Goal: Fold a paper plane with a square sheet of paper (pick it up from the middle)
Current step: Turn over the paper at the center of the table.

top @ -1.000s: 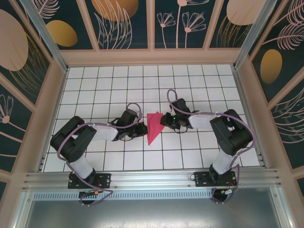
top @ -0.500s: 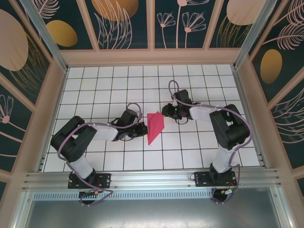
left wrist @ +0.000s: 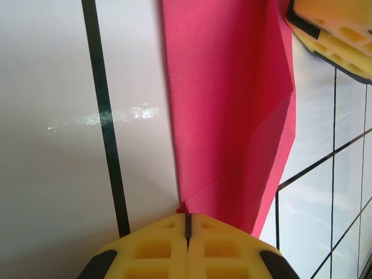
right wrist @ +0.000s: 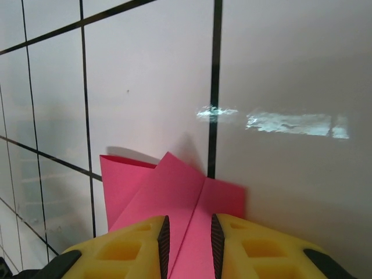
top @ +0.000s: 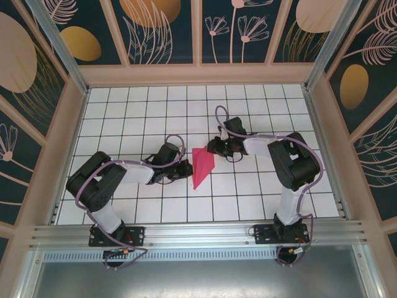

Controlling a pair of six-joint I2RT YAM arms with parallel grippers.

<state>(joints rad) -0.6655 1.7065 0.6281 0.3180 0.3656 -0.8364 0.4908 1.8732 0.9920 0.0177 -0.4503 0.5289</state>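
Top external view: the paper plane (top: 202,165) lies on the tiled surface (top: 136,112) between the two arms. Over the last second the right fingers (top: 213,149) have shifted from its right edge to its far end. The left fingers (top: 185,172) have stayed at its left edge.

Left wrist view: the left fingers (left wrist: 199,233) are pressed together, tips touching the paper's edge.

Right wrist view: the right fingers (right wrist: 152,228) are narrowly apart with paper in the gap; whether they grip it cannot be told. The right arm has probably repositioned for another crease.
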